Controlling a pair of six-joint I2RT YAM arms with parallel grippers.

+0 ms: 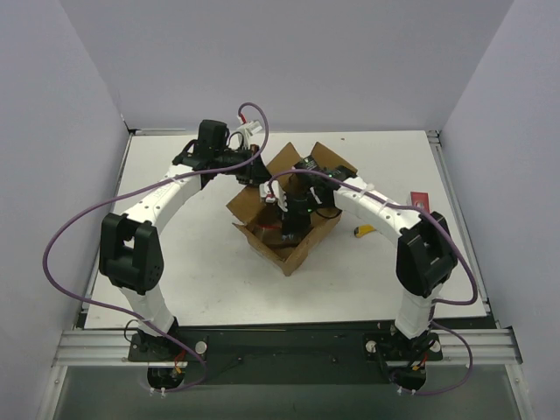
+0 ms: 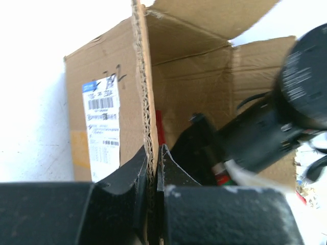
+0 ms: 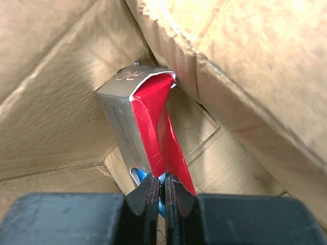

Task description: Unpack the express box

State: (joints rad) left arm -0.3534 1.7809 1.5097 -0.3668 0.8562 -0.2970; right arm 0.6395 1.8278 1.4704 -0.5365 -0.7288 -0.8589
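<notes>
The express box, a brown corrugated carton with open flaps, lies in the middle of the table. Its white label shows in the left wrist view. My left gripper is shut on the corrugated edge of the box wall. My right gripper reaches inside the box and is shut on the squashed end of a slim red-and-silver product carton, which rests against the box's inner corner. In the top view my right gripper sits inside the box opening.
A small yellow utility knife lies on the white table right of the box. A red item sits near the right edge. White walls enclose the table on three sides.
</notes>
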